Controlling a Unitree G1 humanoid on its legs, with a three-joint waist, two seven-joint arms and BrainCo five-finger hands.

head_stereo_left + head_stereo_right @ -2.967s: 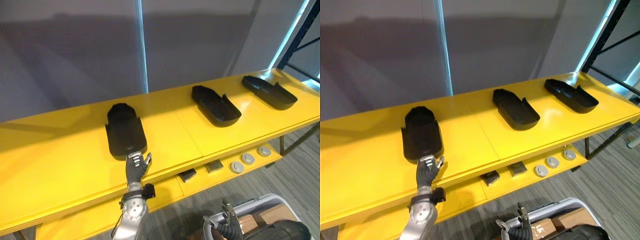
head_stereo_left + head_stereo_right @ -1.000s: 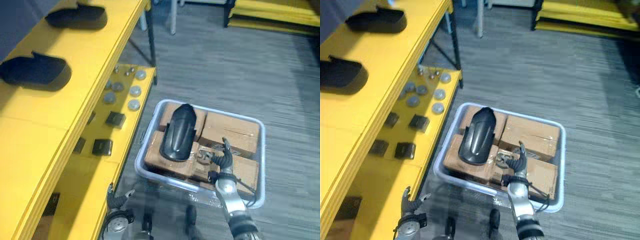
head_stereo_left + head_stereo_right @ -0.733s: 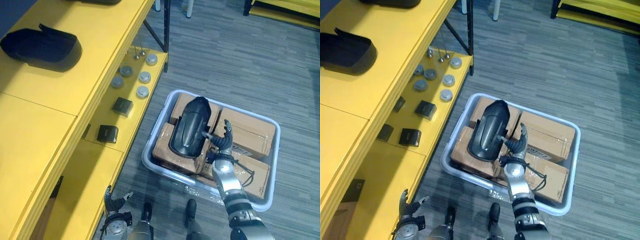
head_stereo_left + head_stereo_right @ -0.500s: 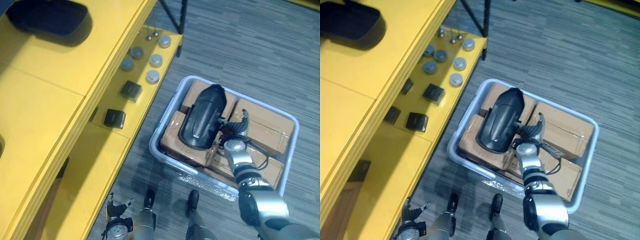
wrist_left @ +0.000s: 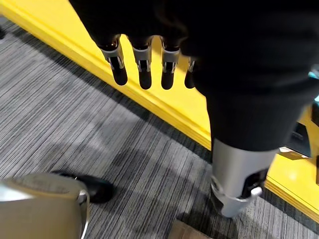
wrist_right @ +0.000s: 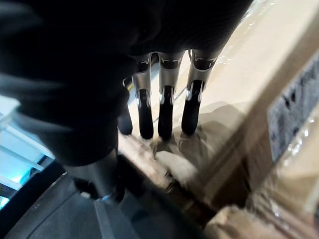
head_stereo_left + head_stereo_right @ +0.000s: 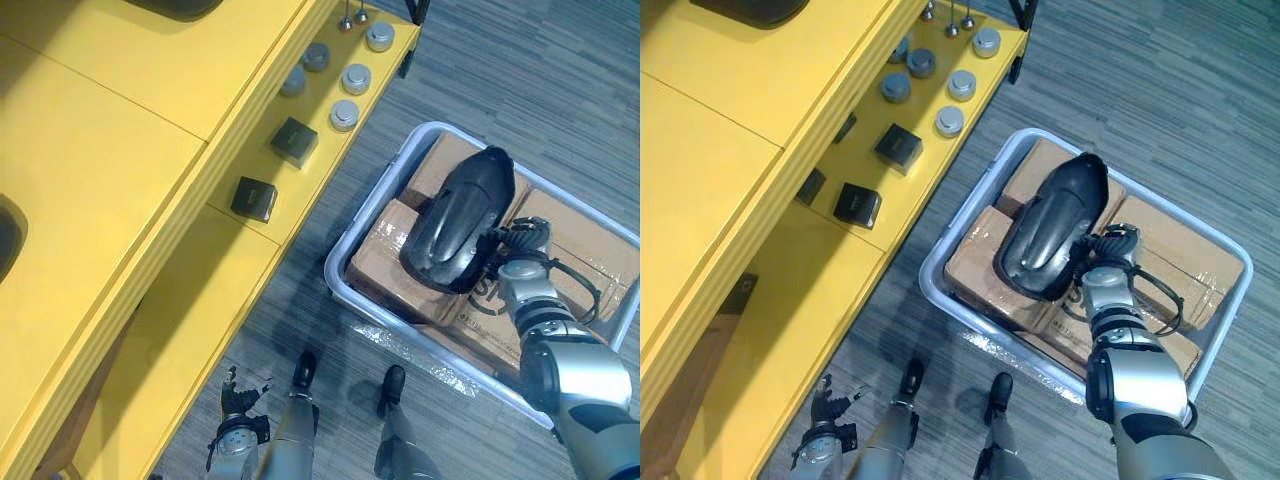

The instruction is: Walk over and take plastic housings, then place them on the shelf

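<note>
A black plastic housing [image 7: 458, 222] lies hollow side down on the cardboard boxes [image 7: 385, 252] inside a pale bin [image 7: 380, 195] on the floor. My right hand [image 7: 522, 250] is at the housing's right edge, level with its lower half. In the right wrist view its fingers [image 6: 167, 99] reach down almost straight, tips close over the film-wrapped cardboard [image 6: 234, 74], curled round nothing. My left hand [image 7: 240, 412] hangs low over the carpet beside the yellow shelf, its fingers [image 5: 144, 69] straight and empty.
The yellow shelf [image 7: 110, 150] fills the left side; parts of two more black housings [image 7: 6, 235] [image 7: 752, 10] show on its top deck. Its lower deck carries black blocks [image 7: 253, 197] and grey round pieces [image 7: 345, 113]. Grey carpet surrounds the bin.
The camera has swung down from the shelf to the bin. My right hand has come forward to the housing's right edge and its fingers have bent a little. The left hand has come down from the shelf top and opened.
</note>
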